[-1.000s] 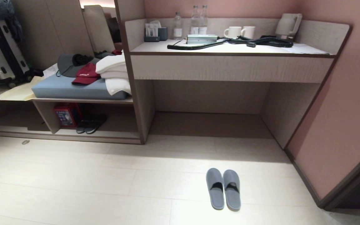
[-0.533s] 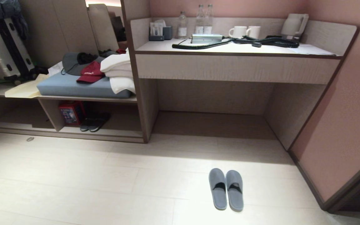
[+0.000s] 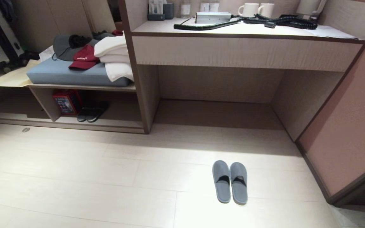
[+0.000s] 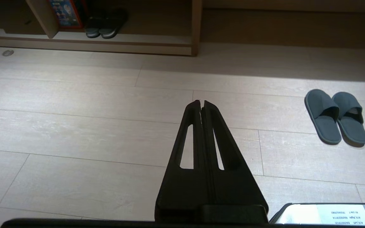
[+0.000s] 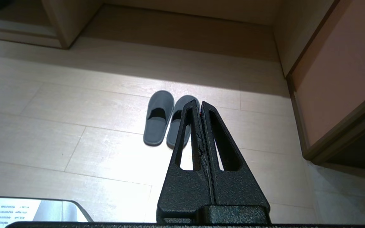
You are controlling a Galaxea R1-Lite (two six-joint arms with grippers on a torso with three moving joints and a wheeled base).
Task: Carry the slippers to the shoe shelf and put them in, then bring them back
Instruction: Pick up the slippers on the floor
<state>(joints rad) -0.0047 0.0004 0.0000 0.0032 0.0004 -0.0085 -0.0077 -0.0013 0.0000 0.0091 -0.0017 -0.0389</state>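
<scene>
Slippers (image 3: 230,181) side by side on the pale floor (image 3: 74,177), toes toward the desk (image 3: 246,30), right of centre; shoe shelf (image 3: 106,122) far left, low, holding dark shoes (image 3: 91,113) and a red box (image 3: 66,101); left pincer (image 4: 202,103) pressed together, empty, above bare floor; right pincer (image 5: 199,103) pressed together, empty, above the slippers' near ends.

Pale wood-plank floor (image 3: 74,177). Beige desk counter (image 3: 246,31) bearing two white mugs (image 3: 257,9) and a coiled black cable (image 3: 265,21). Blue-grey flat cushion (image 3: 65,74) carrying a dark red cap (image 3: 83,57) and folded white towels (image 3: 114,60); beneath it, a red box (image 3: 63,101) beside dark shoes (image 3: 90,114).
</scene>
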